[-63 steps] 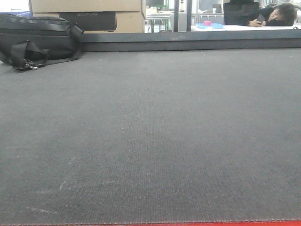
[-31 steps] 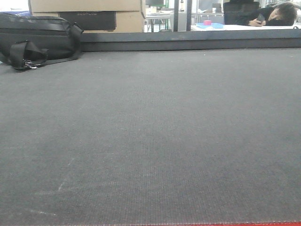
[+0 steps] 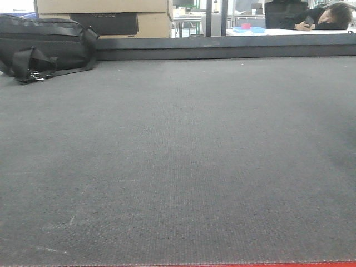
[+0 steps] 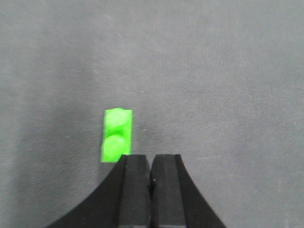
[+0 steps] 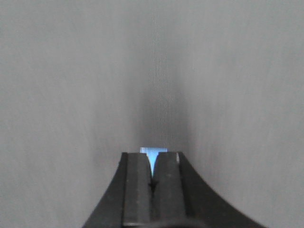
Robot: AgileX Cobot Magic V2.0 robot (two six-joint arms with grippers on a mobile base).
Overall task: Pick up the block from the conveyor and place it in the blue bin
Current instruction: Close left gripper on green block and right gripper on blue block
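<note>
Green block [image 4: 117, 135] lying on the conveyor [image 4: 223, 71], just beside the tips of the left jaws, and those are clenched together, empty. To take it cleanly I'd say release them wide, shift across until the block sits squarely between, then drop and pinch its long sides. Right jaws clenched too, a pale blue sliver [image 5: 153, 151] at their tips, whether gripped I cannot tell

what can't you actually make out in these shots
- right wrist: blue thing mostly hidden behind the right tool; held or not, unclear.
- left wrist: green block, near corner covered by the left tool.
- front: pink item on the far table, too small to name.
</note>
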